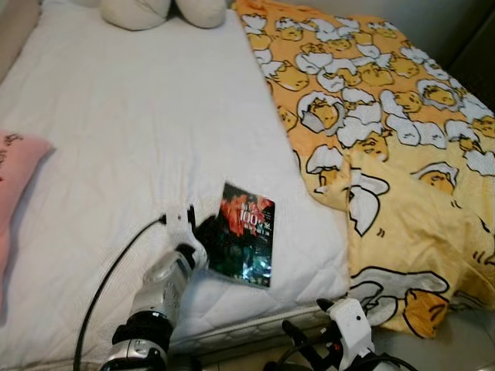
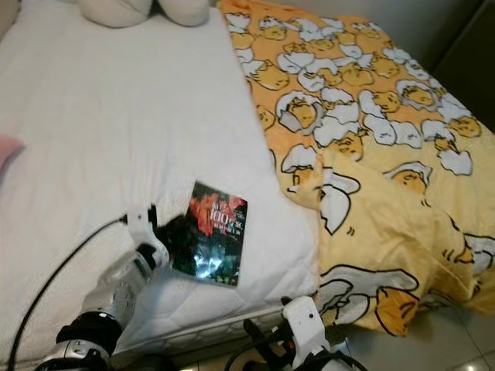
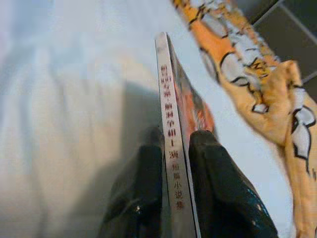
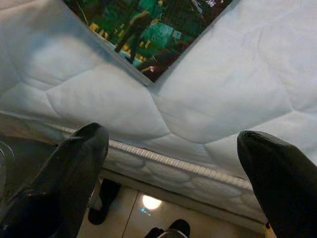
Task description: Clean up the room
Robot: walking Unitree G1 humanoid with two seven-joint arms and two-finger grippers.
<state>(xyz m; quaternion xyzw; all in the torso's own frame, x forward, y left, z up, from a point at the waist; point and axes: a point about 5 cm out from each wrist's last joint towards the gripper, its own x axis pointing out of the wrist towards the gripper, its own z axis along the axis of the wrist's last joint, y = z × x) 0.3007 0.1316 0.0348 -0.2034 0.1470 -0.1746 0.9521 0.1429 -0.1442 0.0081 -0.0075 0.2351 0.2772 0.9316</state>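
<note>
A thin book [image 1: 246,235] with a dark glossy cover and red lettering lies near the front edge of the white mattress [image 1: 131,131]. My left gripper [image 1: 207,232] is shut on the book's left side; in the left wrist view its two black fingers [image 3: 218,188] pinch the spine [image 3: 171,144], one on each face. My right gripper [image 4: 171,148] hangs open above the mattress's front edge, with the book's corner [image 4: 148,74] ahead of it and nothing between its fingers.
A yellow duvet [image 1: 387,139] with a cartoon egg print covers the right of the bed and droops over the front corner. Two cream pillows [image 1: 158,11] lie at the far end. A pink cushion [image 1: 17,166] sits at the left edge. A black cable [image 1: 108,278] runs along my left arm.
</note>
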